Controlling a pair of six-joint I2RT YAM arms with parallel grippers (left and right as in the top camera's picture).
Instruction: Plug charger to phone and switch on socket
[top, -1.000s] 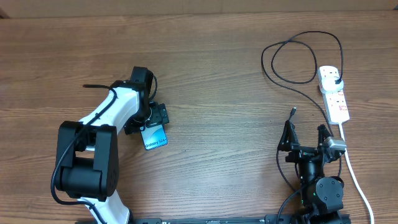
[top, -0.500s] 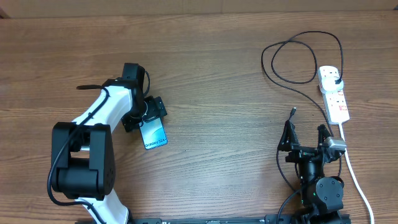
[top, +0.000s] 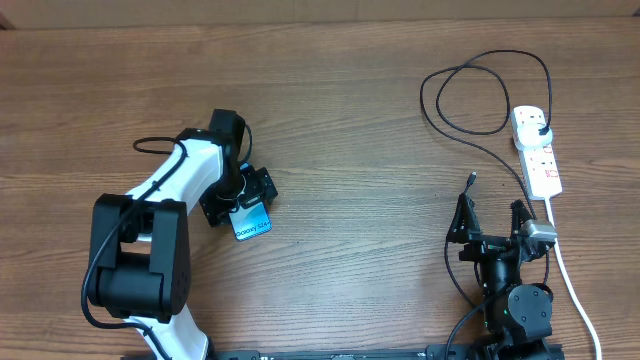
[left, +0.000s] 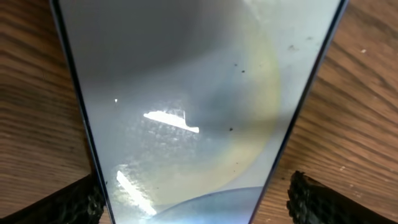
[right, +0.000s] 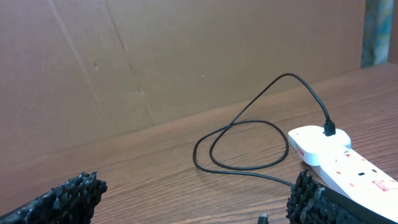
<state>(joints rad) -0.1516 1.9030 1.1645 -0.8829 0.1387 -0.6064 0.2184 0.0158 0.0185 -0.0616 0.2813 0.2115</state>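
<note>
The left gripper (top: 240, 198) sits low over the phone (top: 253, 224), at 9 o'clock from the middle of the table (top: 350, 100). Its jaws are spread to the phone's width. In the wrist view the fingers (left: 78, 202) flank the glass, with a sliver of wood showing beside the right-hand one, so nothing is clamped.

The right gripper (top: 492, 215), at 5 o'clock, is spread wide and holds nothing.

The phone lies flat, its lower end poking out at the left gripper's 5 o'clock and reading "Galaxy S24".

The socket (top: 538, 150) lies at 3 o'clock by the table edge, its white lead (top: 570, 275) running toward 6. The charger (top: 422, 98) is plugged into the socket's far outlet. It loops at 1 o'clock, and its connector tip (top: 471, 180) lies free just at the right gripper's 11 o'clock. The socket's red marks are too small to read.
</note>
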